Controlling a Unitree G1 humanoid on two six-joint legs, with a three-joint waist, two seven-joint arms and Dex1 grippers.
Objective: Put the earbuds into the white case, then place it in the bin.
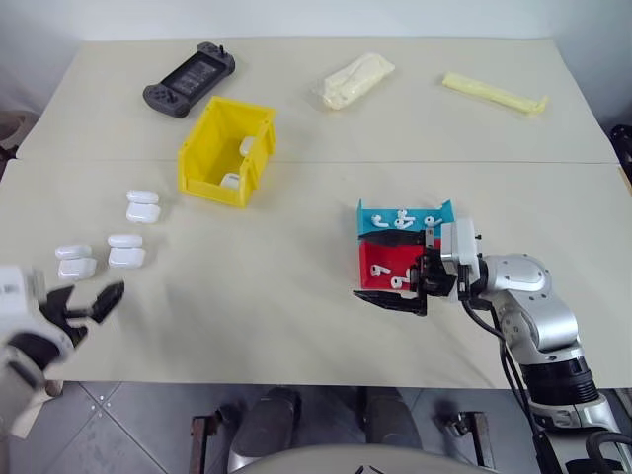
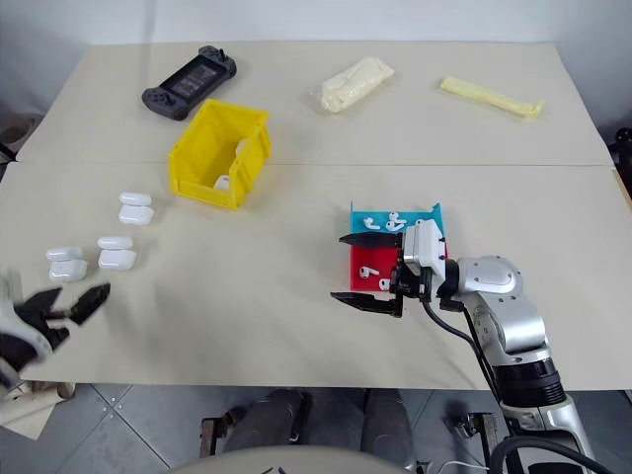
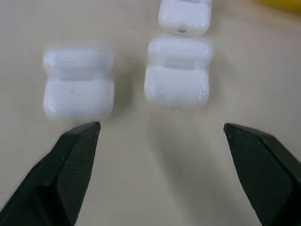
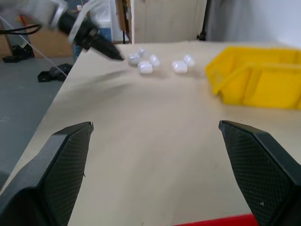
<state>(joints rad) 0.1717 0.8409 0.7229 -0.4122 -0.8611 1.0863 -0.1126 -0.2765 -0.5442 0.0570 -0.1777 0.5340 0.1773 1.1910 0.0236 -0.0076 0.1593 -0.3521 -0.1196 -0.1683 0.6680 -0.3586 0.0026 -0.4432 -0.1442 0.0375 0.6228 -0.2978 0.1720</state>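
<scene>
Three white cases lie on the table's left side with lids that look open: one [image 1: 142, 205] nearest the bin, and two side by side [image 1: 126, 251] [image 1: 75, 261]. My left gripper [image 1: 91, 306] hovers open just short of that pair, which sits ahead of its fingertips [image 3: 78, 84] [image 3: 177, 73]. The yellow bin [image 1: 200, 158] stands behind them with white cases inside. Earbuds [image 1: 400, 219] lie in the blue tray, and more earbuds [image 1: 395, 281] in the red tray. My right gripper [image 2: 365, 269] is open and empty, pointing left, above the trays.
The blue tray [image 1: 367, 219] and red tray [image 1: 370, 262] sit together right of centre. A black game controller [image 1: 188, 79], a cream bag [image 1: 355, 79] and a yellow strip [image 1: 494, 94] lie along the far side. The table's near edge runs just below both grippers.
</scene>
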